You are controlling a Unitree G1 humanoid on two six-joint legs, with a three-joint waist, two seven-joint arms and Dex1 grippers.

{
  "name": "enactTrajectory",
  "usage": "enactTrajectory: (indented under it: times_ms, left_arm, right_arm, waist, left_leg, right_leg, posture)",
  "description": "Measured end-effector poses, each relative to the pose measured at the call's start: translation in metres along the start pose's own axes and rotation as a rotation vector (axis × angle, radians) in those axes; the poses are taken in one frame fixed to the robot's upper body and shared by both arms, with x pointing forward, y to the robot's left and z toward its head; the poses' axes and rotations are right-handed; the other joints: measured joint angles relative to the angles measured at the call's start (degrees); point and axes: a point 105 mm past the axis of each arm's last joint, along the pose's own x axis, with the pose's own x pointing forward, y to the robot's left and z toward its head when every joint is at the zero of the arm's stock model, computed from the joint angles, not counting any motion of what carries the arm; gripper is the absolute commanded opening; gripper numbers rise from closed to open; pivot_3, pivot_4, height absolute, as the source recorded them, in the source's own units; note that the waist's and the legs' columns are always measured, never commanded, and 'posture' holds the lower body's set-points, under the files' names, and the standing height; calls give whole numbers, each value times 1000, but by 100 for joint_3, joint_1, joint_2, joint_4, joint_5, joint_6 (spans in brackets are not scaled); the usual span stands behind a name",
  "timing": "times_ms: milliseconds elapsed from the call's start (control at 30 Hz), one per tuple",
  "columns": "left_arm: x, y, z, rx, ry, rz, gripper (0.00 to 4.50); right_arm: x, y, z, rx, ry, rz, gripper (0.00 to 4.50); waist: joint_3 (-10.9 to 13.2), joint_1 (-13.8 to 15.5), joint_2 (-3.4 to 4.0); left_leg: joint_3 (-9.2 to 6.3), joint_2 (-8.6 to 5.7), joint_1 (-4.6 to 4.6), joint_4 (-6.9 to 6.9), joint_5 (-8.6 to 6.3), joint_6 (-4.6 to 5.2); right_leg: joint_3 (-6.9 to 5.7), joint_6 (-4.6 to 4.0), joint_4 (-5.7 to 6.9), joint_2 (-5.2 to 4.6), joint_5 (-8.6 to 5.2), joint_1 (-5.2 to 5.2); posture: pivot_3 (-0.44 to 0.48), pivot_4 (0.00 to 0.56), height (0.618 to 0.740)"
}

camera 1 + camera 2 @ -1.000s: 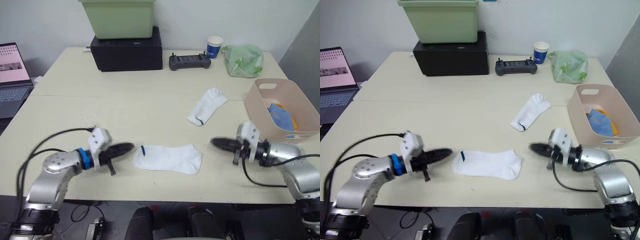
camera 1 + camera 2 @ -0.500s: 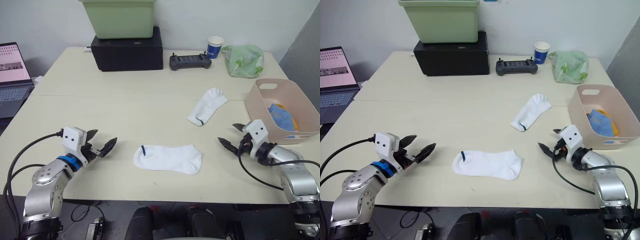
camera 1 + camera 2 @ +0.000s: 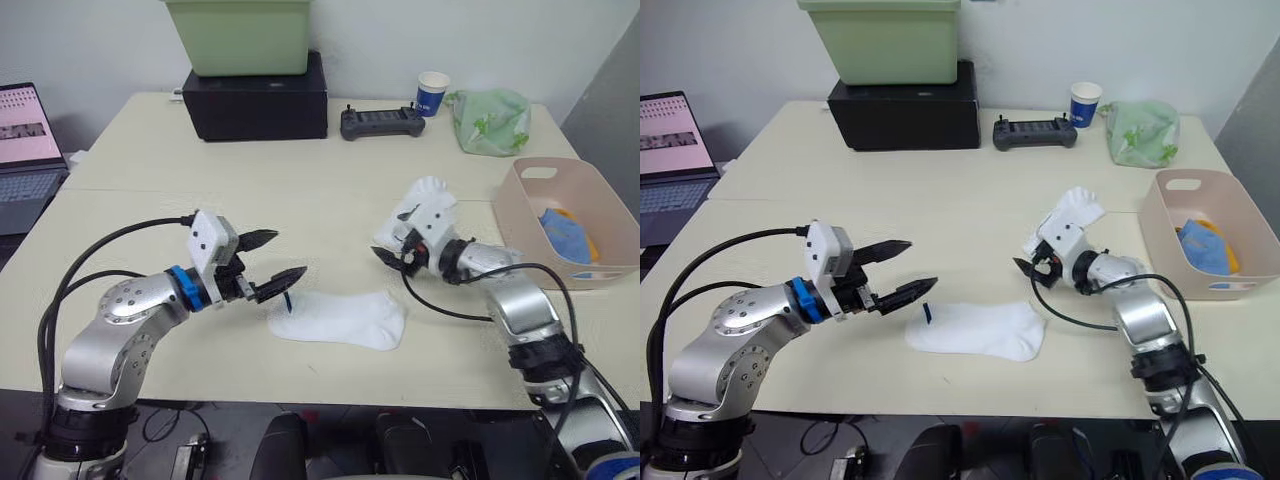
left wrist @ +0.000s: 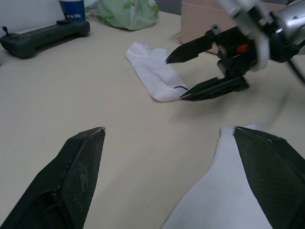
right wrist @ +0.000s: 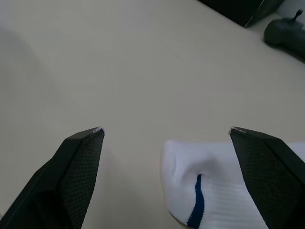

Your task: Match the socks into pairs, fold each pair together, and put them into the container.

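Two white socks lie on the table. The near sock (image 3: 340, 318) lies flat, its cuff with a blue mark toward my left gripper (image 3: 288, 256). That gripper hovers open just left of the cuff, holding nothing. The far sock (image 3: 422, 203) lies angled, and my right gripper (image 3: 390, 245) is open at its cuff end (image 5: 214, 191), its fingers (image 5: 81, 157) apart on either side. The left wrist view shows both socks (image 4: 155, 71) and the right gripper (image 4: 190, 71). The pale pink container (image 3: 520, 225) stands at the right edge with blue and orange socks (image 3: 562, 232) inside.
At the back stand a light green bin (image 3: 240, 35) on a black box (image 3: 255, 100), a black controller (image 3: 382, 122), a blue paper cup (image 3: 432, 93) and a pale green bag (image 3: 490, 120). A laptop (image 3: 25, 150) sits at the far left.
Both grippers have opened from shut. My left gripper swung right toward the near sock's cuff. My right gripper moved left and back to the far sock's cuff.
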Motion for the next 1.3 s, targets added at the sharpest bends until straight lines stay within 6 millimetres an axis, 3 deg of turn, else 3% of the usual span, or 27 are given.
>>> enactTrajectory:
  times_ms: [100,200,333,567,700,900,1100,1200,1300]
  left_arm:
    - [3,-6,7,4,-3,-25,4465]
    - [3,-7,5,1,2,-21,4500]
    - [0,-8,-4,-33,29,-2,4500]
    - [-1,-9,2,-22,8,7,4500]
    - [-1,-10,2,-33,9,-5,4500]
    - [-12,2,3,-53,58,-17,4500]
    - [-13,8,-3,-87,97,-42,4500]
    - [-1,13,-4,-91,94,-52,4500]
    - [25,15,-8,-87,83,-85,4500]
  right_arm:
    - [15,-3,-6,-28,57,-5,4500]
    - [18,-8,-5,-40,64,-7,3868]
    - [18,-7,-8,-39,69,14,2473]
    - [12,-11,-13,-37,87,33,25]
    - [-1,-3,0,-76,40,152,25]
    - [-47,45,37,-234,-121,525,25]
    - [-89,68,23,-324,-105,705,25]
    - [-96,77,20,-310,-111,728,25]
    - [-98,86,16,-318,-123,735,25]
  waist:
    - [0,-8,0]
    - [0,-4,0]
    - [0,-1,0]
    - [0,4,0]
    - [0,3,1]
    - [1,2,1]
    - [2,19,-1]
    - [2,20,-1]
    - [2,21,-1]
  left_leg:
    - [-1,1,5,6,0,1]
    - [-1,3,5,6,0,1]
    - [-4,2,5,6,-1,1]
    - [-4,1,3,7,-1,1]
    - [-6,2,2,6,-1,1]
    - [-12,3,2,4,-1,2]
    - [-11,0,1,7,-1,2]
    - [-10,-1,1,9,-1,2]
    - [-4,-3,0,12,-1,2]
  right_leg:
    - [-1,0,7,1,0,2]
    - [-2,0,6,1,0,5]
    - [-1,0,6,0,0,4]
    - [0,0,4,-1,0,3]
    - [-1,0,4,-1,0,1]
    - [-8,1,1,1,-1,4]
    - [-7,1,-4,-1,-1,8]
    - [-9,1,-3,0,-1,9]
    - [-11,1,-3,4,-1,10]
  posture:
    - [0,150,740]
    - [0,150,740]
    - [0,150,740]
    - [0,150,740]
    - [0,150,740]
    - [0,150,740]
    - [0,150,740]
    - [0,150,740]
    - [0,150,740]
